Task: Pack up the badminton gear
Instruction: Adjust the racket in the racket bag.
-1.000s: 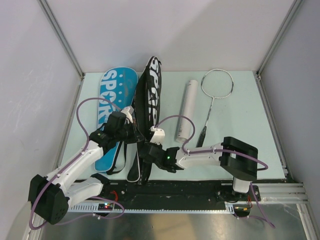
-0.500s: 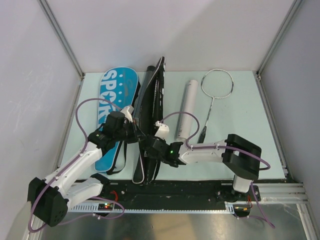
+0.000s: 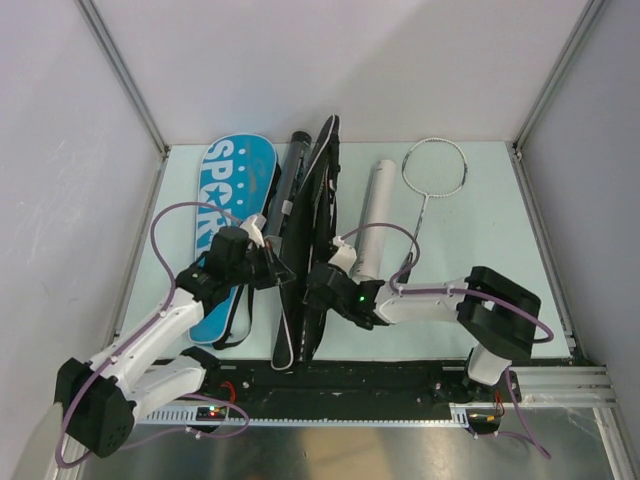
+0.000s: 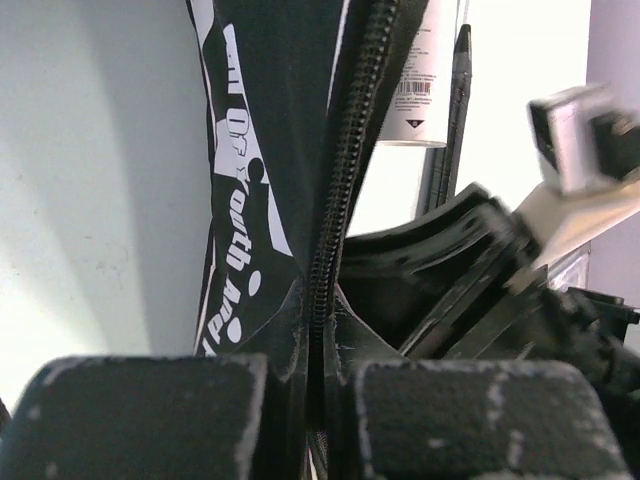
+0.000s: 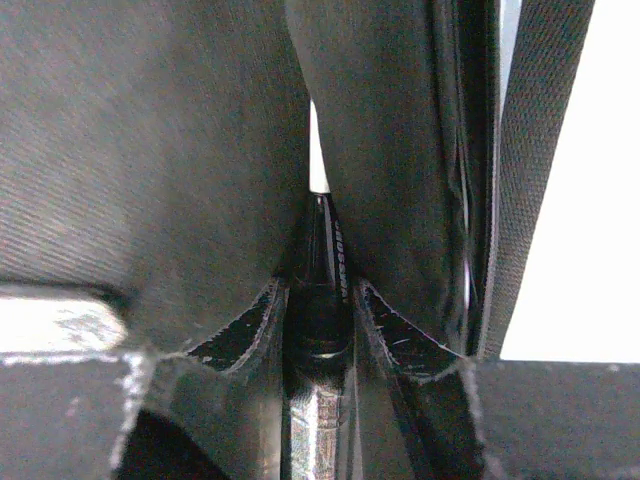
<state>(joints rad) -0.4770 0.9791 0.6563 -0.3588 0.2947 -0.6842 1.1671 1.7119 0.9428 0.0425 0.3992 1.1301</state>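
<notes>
Left tool pinching black cover at zipper edge; right tool buried in folds, holding a racket's handle. Step: tucking a racket into black cover; next needs mouth wide for silver racket.

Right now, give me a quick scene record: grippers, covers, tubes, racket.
black cover: on edge, between the arms
left gripper: shut on black cover's zipper edge
right gripper: a racket's handle between fingers, inside black cover
blue cover: flat, far left
black tube: alongside black cover, on its left
white tube: lying right of black cover
silver racket: flat, far right, unpacked
</notes>
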